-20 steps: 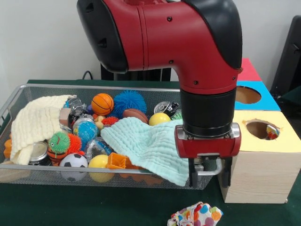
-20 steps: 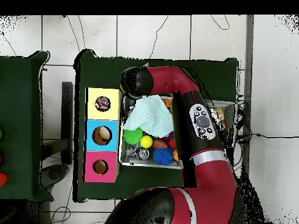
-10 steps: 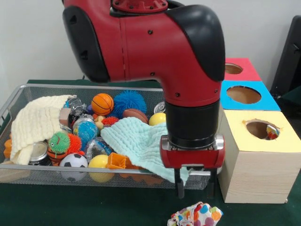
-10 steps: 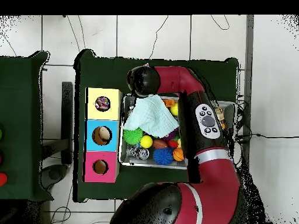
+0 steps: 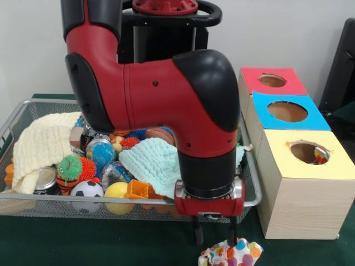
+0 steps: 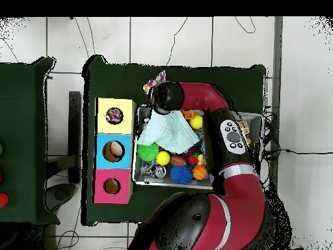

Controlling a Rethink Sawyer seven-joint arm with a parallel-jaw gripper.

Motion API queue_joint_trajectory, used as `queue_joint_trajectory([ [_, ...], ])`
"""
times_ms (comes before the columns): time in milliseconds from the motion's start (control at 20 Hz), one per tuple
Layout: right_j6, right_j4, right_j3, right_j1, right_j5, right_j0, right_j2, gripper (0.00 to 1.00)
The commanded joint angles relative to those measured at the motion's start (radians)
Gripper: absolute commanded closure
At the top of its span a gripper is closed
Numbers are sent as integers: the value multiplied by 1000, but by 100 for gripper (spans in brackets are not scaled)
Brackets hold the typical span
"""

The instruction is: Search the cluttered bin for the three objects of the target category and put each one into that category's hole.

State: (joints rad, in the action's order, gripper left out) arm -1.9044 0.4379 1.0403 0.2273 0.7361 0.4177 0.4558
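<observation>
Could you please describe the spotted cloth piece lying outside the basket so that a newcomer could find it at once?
Start at the wire-mesh bin on the green table. In front of its near rim, directly under the gripper, lies the dotted cloth piece. Alone among the clutter, it sits outside the bin, white with multicolour dots.

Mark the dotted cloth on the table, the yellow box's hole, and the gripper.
dotted cloth (image 5: 236, 254), front view, on its bunched middle.
hole (image 5: 307, 152), front view, on its dark opening.
gripper (image 5: 214, 235), front view, midway between the fingertips, just above the cloth.
</observation>
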Motion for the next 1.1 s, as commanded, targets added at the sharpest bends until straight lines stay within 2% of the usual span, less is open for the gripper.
queue_joint_trajectory([
  [50,140,43,18,-48,-60,14,33,0],
  [550,134,14,17,-47,-51,14,67,0],
  [750,138,19,-15,-48,-38,2,67,0],
  [1050,120,32,0,-41,-70,-4,58,0],
  [1100,114,36,8,-38,-86,-4,56,100],
])
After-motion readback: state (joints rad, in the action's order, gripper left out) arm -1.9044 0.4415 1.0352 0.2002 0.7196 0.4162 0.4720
